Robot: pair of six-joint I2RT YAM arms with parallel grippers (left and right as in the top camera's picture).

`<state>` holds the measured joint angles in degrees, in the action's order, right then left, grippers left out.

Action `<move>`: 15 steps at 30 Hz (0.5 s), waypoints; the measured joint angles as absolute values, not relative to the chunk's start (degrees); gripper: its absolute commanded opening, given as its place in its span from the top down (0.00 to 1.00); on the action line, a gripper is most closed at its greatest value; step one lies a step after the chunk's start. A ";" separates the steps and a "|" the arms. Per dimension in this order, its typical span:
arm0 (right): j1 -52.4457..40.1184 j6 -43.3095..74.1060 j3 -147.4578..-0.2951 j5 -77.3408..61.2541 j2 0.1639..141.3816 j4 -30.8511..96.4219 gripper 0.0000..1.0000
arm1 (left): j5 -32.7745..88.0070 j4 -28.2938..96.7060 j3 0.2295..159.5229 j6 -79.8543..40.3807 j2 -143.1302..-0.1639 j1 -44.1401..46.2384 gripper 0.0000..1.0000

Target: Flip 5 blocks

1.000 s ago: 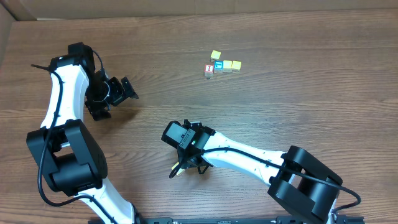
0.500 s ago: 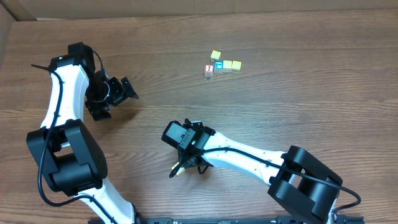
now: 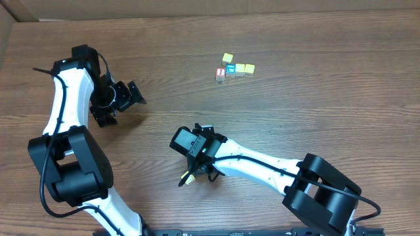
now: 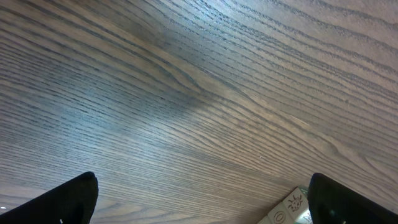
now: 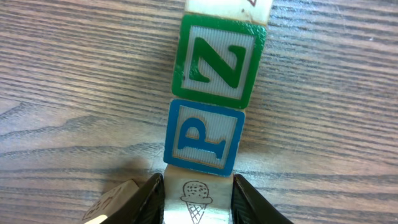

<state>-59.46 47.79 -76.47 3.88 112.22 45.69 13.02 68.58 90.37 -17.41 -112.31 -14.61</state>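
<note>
- The right gripper (image 5: 199, 204) pinches the ice-cream block (image 5: 196, 191). One finger is on each side, so I think it is set to lift and turn it.
- That block is at the end of a row on the table (image 5: 74, 74). It touches the P block (image 5: 204, 137). Then comes the Z block (image 5: 219, 61), and a white block (image 5: 227, 6) at the top edge.
- The end block looks like a good one to grab. Its two sides are free, so the fingers fit.
- A pale block (image 5: 104, 208) sits just beside one finger. It could get bumped.
- From above, the right arm hides most of the row, in the middle of the table near the front.
- The left gripper (image 3: 131, 95) is spread wide and holds nothing. It waits well apart, out of the way.
- The far blocks (image 3: 235, 67), red, blue and yellow, sit well apart from both arms.
</note>
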 measured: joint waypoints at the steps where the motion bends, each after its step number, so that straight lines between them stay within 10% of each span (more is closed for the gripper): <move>1: -59.46 47.94 -76.47 3.90 112.22 45.60 0.53 | 13.02 68.58 90.37 -17.41 -112.31 -14.61 0.00; 15: -59.46 48.38 -76.47 4.08 112.22 45.69 0.44 | 13.02 68.58 90.37 -17.41 -112.31 -14.61 0.00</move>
